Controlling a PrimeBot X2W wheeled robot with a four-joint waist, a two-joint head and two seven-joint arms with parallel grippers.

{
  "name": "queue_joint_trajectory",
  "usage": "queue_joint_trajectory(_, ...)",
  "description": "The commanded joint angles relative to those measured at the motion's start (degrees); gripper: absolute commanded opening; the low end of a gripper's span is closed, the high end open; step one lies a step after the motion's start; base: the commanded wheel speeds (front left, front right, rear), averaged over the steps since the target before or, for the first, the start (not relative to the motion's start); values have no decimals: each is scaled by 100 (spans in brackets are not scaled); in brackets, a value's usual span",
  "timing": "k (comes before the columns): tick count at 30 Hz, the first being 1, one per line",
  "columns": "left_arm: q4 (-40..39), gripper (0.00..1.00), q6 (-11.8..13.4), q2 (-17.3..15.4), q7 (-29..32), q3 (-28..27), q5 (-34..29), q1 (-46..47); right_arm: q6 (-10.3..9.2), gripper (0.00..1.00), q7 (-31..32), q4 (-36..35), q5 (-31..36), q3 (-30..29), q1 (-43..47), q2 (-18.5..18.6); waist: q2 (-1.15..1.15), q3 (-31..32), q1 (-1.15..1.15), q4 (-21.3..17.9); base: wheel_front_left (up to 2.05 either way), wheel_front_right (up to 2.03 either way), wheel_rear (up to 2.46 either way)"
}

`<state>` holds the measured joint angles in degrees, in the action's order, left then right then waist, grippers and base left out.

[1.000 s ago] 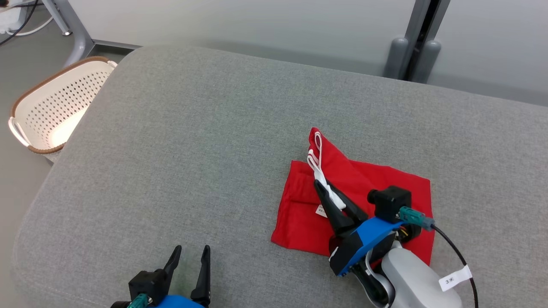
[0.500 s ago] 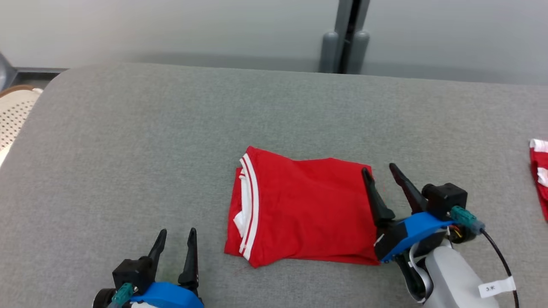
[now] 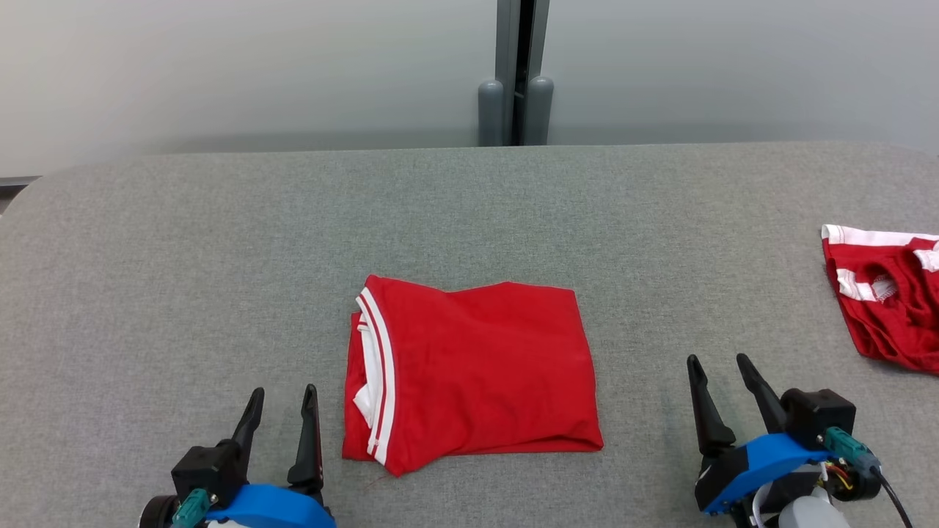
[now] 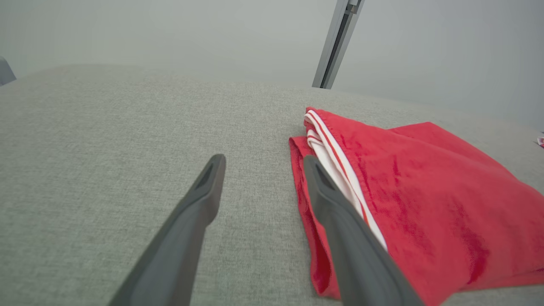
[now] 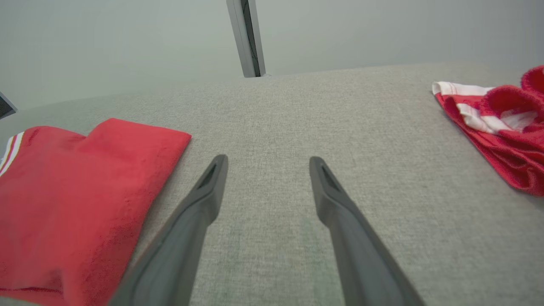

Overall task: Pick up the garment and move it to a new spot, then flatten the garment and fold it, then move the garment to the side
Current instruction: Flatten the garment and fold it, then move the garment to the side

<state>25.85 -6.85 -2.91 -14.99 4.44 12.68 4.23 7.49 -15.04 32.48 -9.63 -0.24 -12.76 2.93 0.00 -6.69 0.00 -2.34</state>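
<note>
Garment [image 3: 477, 374] folded, centre; second garment [image 3: 877, 308] crumpled, right. Left gripper [image 3: 284, 391], right gripper [image 3: 716, 358] both wide apart, empty.

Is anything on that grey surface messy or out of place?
Only one thing: a second red-and-white garment lies crumpled and unfolded at the head view's far right. The red garment in the middle is folded fairly neatly, lying flat.

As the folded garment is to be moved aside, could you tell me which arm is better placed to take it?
Probably left: the left pincer, open, sits right beside the garment; the right pincer stands farther off.
</note>
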Motion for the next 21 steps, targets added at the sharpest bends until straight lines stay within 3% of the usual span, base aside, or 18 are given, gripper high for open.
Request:
queue_joint_trajectory(1,-46,100,40,0,-25,-11,22,-78,0,100,-15,0,54,-19,126,1,0,37,0,-28,0,0,0)
queue_joint_trajectory(12,-81,100,58,-1,-25,99,37,-173,0,100,-15,-28,-73,118,219,1,0,80,0,45,0,0,0)
queue_joint_trajectory(21,-20,100,40,2,-25,162,183,-26,0,100,-14,542,-203,796,-638,5,0,-96,0,439,0,0,0)
